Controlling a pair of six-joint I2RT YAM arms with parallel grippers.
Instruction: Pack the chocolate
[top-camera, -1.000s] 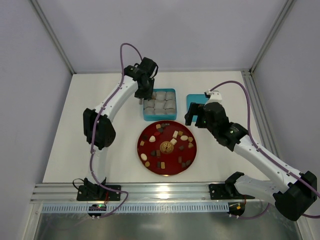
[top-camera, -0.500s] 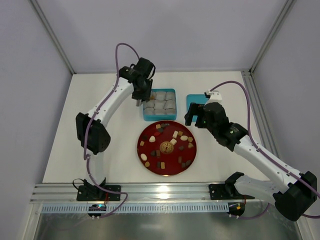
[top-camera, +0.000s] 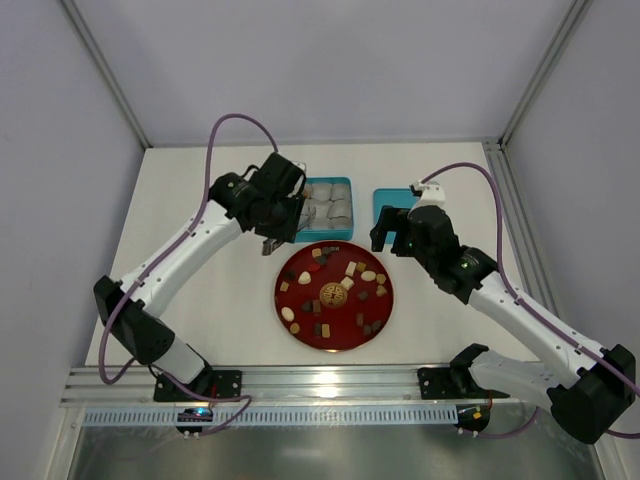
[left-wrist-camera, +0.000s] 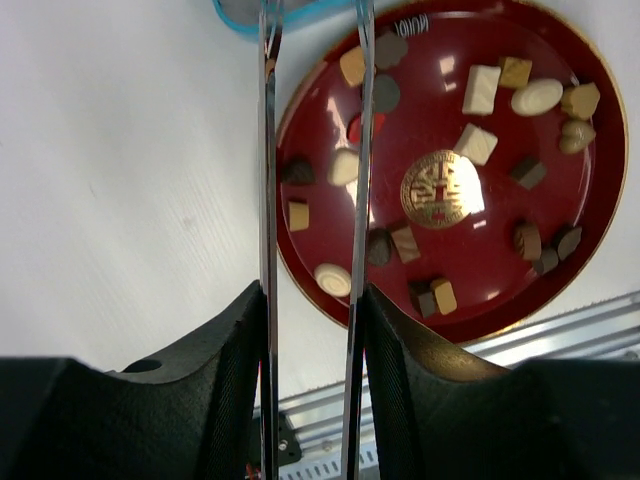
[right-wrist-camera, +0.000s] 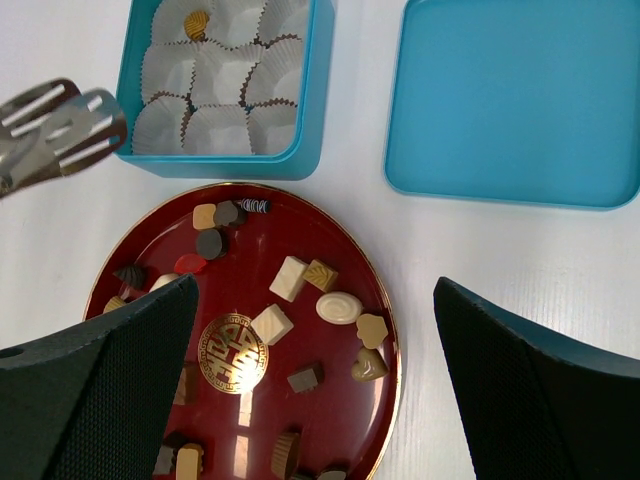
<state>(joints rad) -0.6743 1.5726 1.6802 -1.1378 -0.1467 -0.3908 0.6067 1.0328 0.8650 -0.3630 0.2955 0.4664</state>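
hovering by the tin's front-left corner, the left gripper (left-wrist-camera: 312, 150) holds its empty tongs slightly parted, on its way to the plate for a chocolate (left-wrist-camera: 344, 167).

The small bite-size chocolate pieces (right-wrist-camera: 290, 278), dark brown, tan, cream-white and 1 red, lie scattered loosely on the glossy round red plate (right-wrist-camera: 330, 400) around its gold emblem, most of them apart from one another. They come as cubes, ovals, flat discs and heart-like shapes, each lying flat. 1 ridged golden-tan chocolate piece (right-wrist-camera: 197, 22) sits in a white pleated paper cup in the far-left corner of the open teal square tin (right-wrist-camera: 222, 165).
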